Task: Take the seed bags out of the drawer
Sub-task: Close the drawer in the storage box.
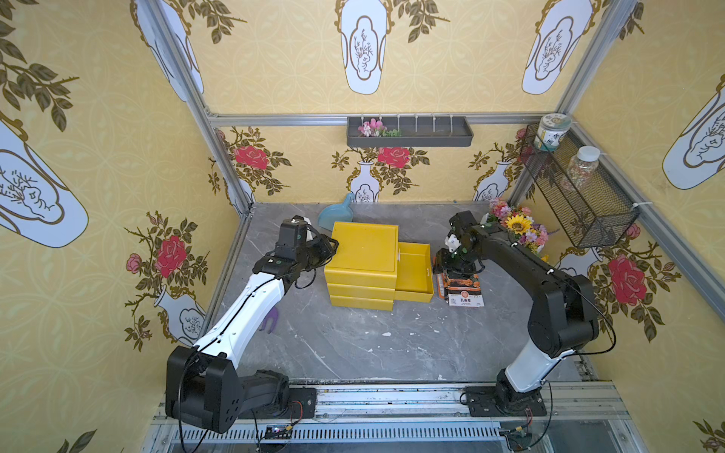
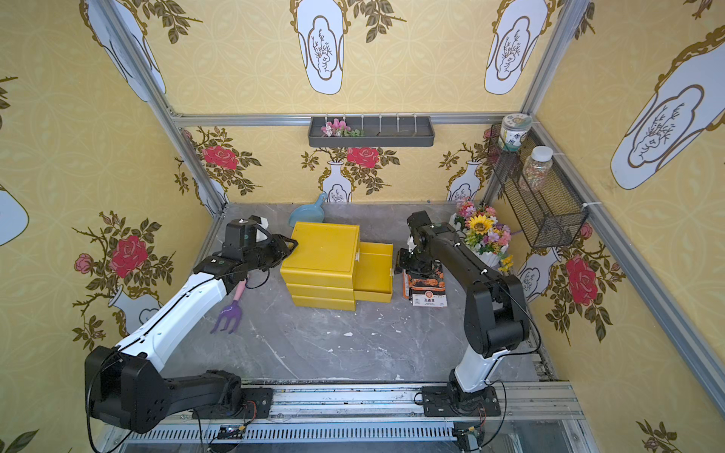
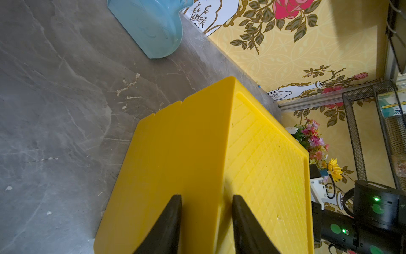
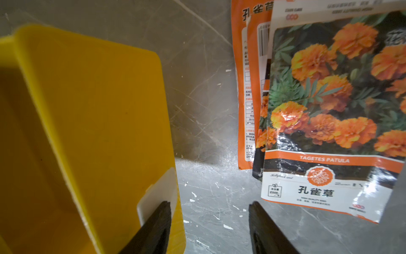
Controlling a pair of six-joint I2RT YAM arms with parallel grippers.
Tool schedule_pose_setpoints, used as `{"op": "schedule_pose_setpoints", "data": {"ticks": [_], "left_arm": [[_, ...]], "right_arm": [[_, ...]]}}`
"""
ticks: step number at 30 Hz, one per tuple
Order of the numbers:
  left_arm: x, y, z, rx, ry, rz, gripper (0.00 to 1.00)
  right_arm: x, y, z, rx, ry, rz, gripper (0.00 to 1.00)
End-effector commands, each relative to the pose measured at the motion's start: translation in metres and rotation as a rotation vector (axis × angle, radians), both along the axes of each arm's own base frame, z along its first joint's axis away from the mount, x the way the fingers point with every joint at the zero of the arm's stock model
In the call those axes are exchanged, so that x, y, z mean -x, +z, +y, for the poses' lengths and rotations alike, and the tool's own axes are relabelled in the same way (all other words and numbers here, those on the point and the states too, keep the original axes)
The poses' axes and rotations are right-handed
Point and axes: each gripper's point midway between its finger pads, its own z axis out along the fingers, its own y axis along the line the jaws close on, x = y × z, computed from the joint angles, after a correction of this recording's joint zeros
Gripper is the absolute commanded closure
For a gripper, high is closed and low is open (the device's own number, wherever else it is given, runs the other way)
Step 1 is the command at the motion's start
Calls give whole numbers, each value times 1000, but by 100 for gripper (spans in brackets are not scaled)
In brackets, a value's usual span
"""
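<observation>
Overhead, in both top views, a grey marbled tabletop (image 1: pixel 353 345) sits inside an aluminium-framed booth papered in yellow with roses and white vases. A grey wall shelf (image 1: pixel 410 131) and a black mesh basket (image 1: pixel 580 192) with two jars hang on the walls. A blue dustpan (image 1: pixel 335 215) leans at the back, a bunch of artificial flowers (image 1: pixel 518 229) stands in the far right corner, and a purple hand rake (image 2: pixel 229 313) lies under the left arm. Mid-table stands a yellow drawer cabinet (image 1: pixel 363 251) with one drawer (image 1: pixel 416 270) pulled out to the right, its yellow floor in plain sight. The seed bags (image 1: pixel 465 292) lie just right of that drawer on the tabletop in an overlapping pile, the top one face up with orange marigolds. The right gripper (image 4: pixel 209 206) hangs between drawer and bags with its jaws well apart and nothing between them; one fingertip shows in front of the drawer's white handle tab (image 4: pixel 158 193). The left gripper (image 3: pixel 206 198) meets the cabinet's upper left edge, fingers narrowly parted to either side of that edge. Whether they pinch it or merely press against it I cannot tell.
</observation>
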Motion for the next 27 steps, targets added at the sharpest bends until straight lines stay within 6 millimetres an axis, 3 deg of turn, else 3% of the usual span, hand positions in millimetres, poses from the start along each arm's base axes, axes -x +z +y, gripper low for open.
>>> {"op": "schedule_pose_setpoints", "data": {"ticks": [1,7,14,27], "left_arm": [[39,-48,15,-94,10,238,54],[33,-28,12,-70,7,182,45],[29,-8,12,-50,13,124,42],[34,-21,17,-61,32,152,42]], "right_arm": [[-7,3,15,-69,-8,-17,39],[-13,4,31,-127,-7,-15,39],[-22,1,58,-170,16,-5,39],[-43,-3,117,-235,70,7,39]]}}
